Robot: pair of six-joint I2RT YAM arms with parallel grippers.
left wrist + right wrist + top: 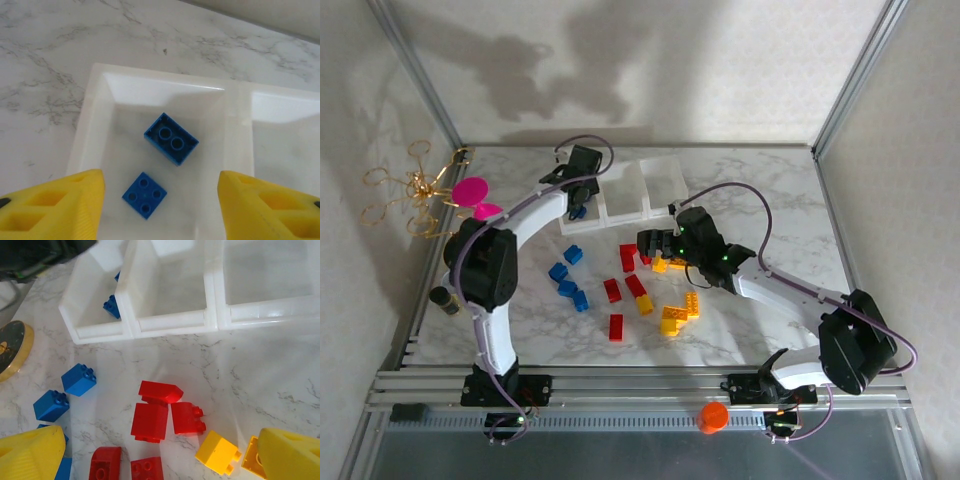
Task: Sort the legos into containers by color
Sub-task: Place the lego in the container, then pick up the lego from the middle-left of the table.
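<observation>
The white three-compartment tray (642,204) stands at the back of the table. My left gripper (578,188) hangs open over its left compartment (165,82), where two blue legos (171,138) (144,194) lie on the floor; its yellow fingers (60,210) hold nothing. My right gripper (648,243) is open high above a cluster of red legos (150,421) with a yellow lego (217,452) beside them. Blue legos (567,278), red legos (616,300) and yellow legos (678,315) lie loose in front of the tray. The middle compartment (170,322) and the right one hold nothing.
Magenta discs (470,190) and a gold wire piece (410,190) sit at the back left. A small dark cup (444,298) stands by the left rail. An orange knob (712,417) is on the near rail. A gold disc (11,345) lies left of the tray.
</observation>
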